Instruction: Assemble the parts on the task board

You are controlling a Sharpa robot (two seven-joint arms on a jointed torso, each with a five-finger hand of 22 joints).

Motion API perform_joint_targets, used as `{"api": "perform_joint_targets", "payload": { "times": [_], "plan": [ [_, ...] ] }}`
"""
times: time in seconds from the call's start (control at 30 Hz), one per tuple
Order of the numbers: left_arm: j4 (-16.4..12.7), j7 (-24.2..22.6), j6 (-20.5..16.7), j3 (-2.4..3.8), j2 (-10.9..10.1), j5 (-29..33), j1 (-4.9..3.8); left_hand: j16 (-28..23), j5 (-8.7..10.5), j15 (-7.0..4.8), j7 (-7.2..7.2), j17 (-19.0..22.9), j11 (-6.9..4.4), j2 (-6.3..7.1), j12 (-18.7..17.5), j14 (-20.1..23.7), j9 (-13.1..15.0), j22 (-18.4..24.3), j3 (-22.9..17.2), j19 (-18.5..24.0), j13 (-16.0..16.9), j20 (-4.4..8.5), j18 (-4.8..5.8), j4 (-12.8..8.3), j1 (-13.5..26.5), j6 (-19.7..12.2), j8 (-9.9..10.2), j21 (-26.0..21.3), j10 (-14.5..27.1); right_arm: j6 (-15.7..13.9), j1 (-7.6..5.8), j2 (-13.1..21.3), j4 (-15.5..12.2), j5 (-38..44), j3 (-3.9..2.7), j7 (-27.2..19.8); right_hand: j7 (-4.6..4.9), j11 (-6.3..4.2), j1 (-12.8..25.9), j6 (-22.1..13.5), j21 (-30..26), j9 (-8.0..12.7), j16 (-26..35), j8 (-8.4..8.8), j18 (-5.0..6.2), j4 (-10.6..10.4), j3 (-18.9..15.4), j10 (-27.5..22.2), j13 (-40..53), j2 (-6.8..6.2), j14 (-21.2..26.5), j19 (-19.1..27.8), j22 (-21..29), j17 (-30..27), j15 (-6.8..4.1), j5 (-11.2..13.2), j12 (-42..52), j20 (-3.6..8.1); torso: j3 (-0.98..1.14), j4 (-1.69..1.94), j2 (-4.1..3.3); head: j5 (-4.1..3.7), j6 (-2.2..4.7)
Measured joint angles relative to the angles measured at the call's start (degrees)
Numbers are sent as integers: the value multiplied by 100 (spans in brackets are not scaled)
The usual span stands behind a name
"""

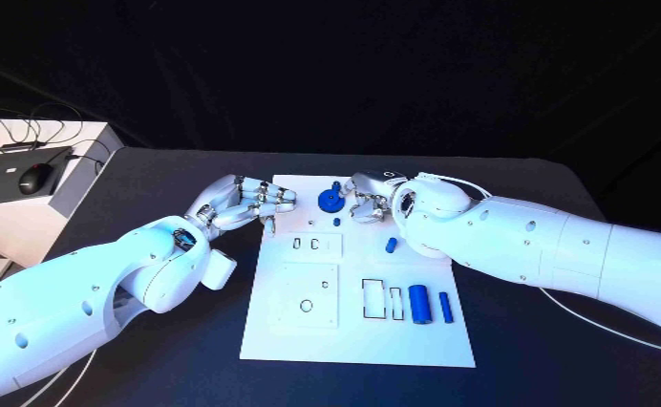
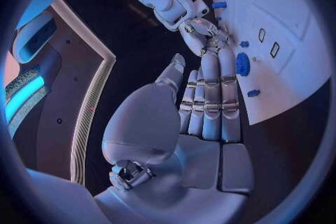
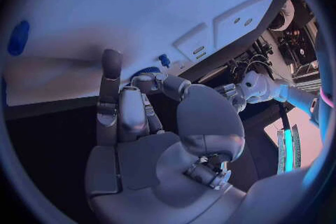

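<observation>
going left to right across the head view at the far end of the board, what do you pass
left hand → blue round part on the task board → right hand

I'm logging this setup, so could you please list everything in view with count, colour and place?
flat white task board: one, white, middle of the black table.
round blue disc part: one, blue, far end of the board, between the hands.
small blue parts: three, blue, one mid-board, right side, two beside the disc.
blue cylinder parts: two, blue, near right of the board.
black table: one, black.
left hand: silver, at the board's left edge, holding nothing.
right hand: silver, fingers curled beside the disc.
</observation>
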State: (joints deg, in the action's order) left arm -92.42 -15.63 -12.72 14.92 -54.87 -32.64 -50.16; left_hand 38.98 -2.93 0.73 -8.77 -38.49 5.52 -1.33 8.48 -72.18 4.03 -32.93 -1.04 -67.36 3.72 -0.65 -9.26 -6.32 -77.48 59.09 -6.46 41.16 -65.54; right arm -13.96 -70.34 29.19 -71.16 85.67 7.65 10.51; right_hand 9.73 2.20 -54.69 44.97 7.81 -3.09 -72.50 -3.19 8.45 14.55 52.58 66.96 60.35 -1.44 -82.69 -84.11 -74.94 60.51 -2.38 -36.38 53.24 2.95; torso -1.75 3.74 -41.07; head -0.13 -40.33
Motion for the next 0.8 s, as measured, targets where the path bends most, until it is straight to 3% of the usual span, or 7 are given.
{"api": "perform_joint_targets", "payload": {
  "times": [0.33,0.4,0.47,0.5,0.6,0.7,0.8],
  "plan": [
    [10,-2,0,0,0,0,1,0,0,0,0,9,0,0,-22,0,0,-31,0,0,0,0,6,0,0,0,0,-39,0,-337,0,250,-197,-2,-12,-79,6,-1,-247,-5,0,-2,0,0,-10,170,-180,1,-6,-126,0,0,1,0,0,4,-34,0,-1,3,1,-9,19],
    [19,-3,-1,0,1,0,2,-1,0,0,0,9,0,0,-22,0,0,-31,0,0,0,0,7,0,0,0,0,-39,0,-556,0,331,-243,-37,-23,-152,30,-1,-422,-30,-5,-2,0,0,-4,168,-473,2,-15,-119,0,0,1,-2,0,1,-81,0,-1,2,3,-10,29],
    [30,-4,-1,0,2,1,2,-1,0,0,0,9,0,0,-22,0,0,-31,0,0,0,0,8,0,0,0,0,-39,0,-748,-4,416,-285,-95,-38,-247,41,-12,-826,-43,-152,2,11,23,38,21,-1492,12,-22,1,0,1,58,-36,0,139,-89,0,-1,0,7,-14,42],
    [35,-4,-1,0,2,1,2,-1,0,0,0,9,0,0,-22,0,0,-31,0,0,0,0,8,0,0,0,0,-39,0,-808,-7,448,-301,-119,-44,-283,41,-18,-901,-43,-178,2,23,23,40,-8,-1666,18,-22,29,0,1,82,-45,0,198,-72,0,-1,-1,7,-16,44],
    [65,-5,-2,0,6,2,3,-1,0,0,0,13,0,0,-22,0,0,-31,0,0,0,0,9,0,0,0,0,-39,0,-1064,-21,636,-385,-318,-75,-498,-5,-17,-1120,254,-341,-14,57,23,48,-243,-2784,111,-16,9,-1,16,294,-119,-1,1388,0,-16,0,-3,12,-32,66],
    [95,-6,-2,0,11,6,4,-1,0,10,0,36,0,0,-22,54,0,-29,0,0,0,0,10,0,0,0,0,-85,0,-1198,-41,831,-461,-592,-94,-719,-203,-24,-1294,596,-394,-47,101,-26,48,-370,-3472,142,-33,-127,-2,21,483,-173,-2,2553,0,-21,4,-8,19,-65,94],
    [134,-8,-2,0,17,23,8,-127,0,33,0,101,0,0,-22,156,0,20,0,54,0,-48,12,0,0,0,0,-202,1,-1252,-72,1093,-525,-992,-112,-1000,-315,-1,-1543,909,-394,-57,181,-35,46,-539,-4151,116,-101,-142,-2,21,722,-268,-2,3219,-79,-21,11,-21,31,-92,122]
  ]
}}
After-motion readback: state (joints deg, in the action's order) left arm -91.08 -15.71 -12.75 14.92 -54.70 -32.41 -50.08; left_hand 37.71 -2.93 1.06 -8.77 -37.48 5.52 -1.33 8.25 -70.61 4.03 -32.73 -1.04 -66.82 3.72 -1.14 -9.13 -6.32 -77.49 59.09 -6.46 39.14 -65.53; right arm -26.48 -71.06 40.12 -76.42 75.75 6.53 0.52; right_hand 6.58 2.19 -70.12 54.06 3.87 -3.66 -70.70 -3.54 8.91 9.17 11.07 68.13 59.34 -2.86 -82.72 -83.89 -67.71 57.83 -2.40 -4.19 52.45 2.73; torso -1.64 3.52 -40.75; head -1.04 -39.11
